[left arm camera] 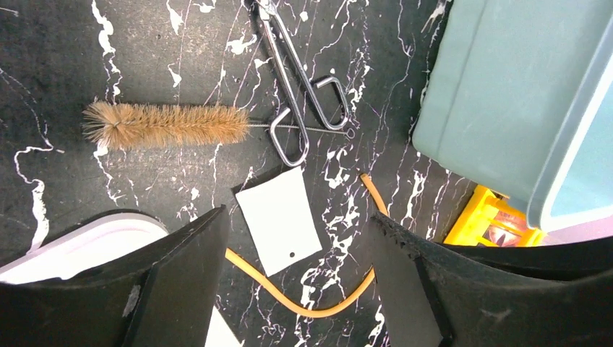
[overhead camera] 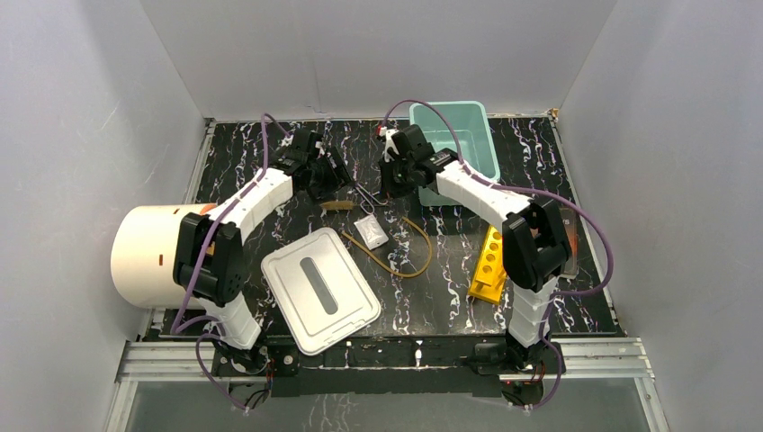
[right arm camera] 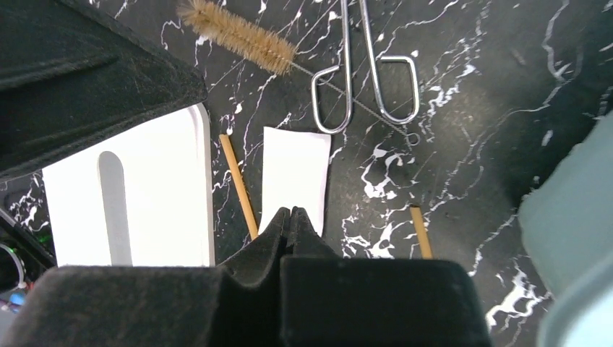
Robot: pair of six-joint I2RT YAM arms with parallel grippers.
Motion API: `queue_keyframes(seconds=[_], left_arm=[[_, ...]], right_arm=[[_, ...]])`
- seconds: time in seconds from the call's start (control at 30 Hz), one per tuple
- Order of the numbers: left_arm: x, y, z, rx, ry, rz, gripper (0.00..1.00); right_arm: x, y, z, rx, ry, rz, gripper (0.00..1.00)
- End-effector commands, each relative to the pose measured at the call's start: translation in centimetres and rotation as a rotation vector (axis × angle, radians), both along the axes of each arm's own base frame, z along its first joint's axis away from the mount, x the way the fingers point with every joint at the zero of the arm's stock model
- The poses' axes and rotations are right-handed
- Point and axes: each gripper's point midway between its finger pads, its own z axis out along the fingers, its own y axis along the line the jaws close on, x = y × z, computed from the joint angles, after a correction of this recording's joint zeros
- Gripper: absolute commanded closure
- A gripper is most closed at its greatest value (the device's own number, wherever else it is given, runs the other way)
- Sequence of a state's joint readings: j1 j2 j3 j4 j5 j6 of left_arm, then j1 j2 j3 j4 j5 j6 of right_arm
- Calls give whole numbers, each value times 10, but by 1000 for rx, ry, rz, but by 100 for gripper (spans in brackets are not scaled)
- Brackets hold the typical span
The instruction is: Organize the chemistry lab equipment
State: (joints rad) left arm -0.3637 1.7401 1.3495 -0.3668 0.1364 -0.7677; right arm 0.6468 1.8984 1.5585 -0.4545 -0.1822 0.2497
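The brush (left arm camera: 166, 124) with tan bristles lies on the black marbled table, its wire handle crossing the loops of the metal tongs (left arm camera: 300, 94). The white packet (left arm camera: 278, 219) lies flat below them, inside the amber tubing loop (left arm camera: 303, 300). My left gripper (left arm camera: 298, 217) hangs open over the packet with nothing between its fingers. My right gripper (right arm camera: 290, 211) is shut and empty, its tips above the near edge of the packet (right arm camera: 295, 173). In the top view both grippers, left (overhead camera: 335, 177) and right (overhead camera: 396, 180), hover over the far middle of the table, near the packet (overhead camera: 371, 232).
A teal bin (overhead camera: 454, 148) stands at the back right, close to the right gripper. A white lid (overhead camera: 319, 290) lies at the front centre. A yellow rack (overhead camera: 489, 264) lies on the right. A big cream cylinder (overhead camera: 148, 255) lies at the left edge.
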Motion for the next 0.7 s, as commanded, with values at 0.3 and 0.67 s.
queue_keyframes(seconds=[0.3,0.67], left_arm=[[-21,-19,-42,-71,126,-135,44],[-14,-37,-78,-58,163,-218,65]], right_arm=[[-35,-4,-21,45,152,-18,39],[-60,-4,-68,19,326,-110,30]])
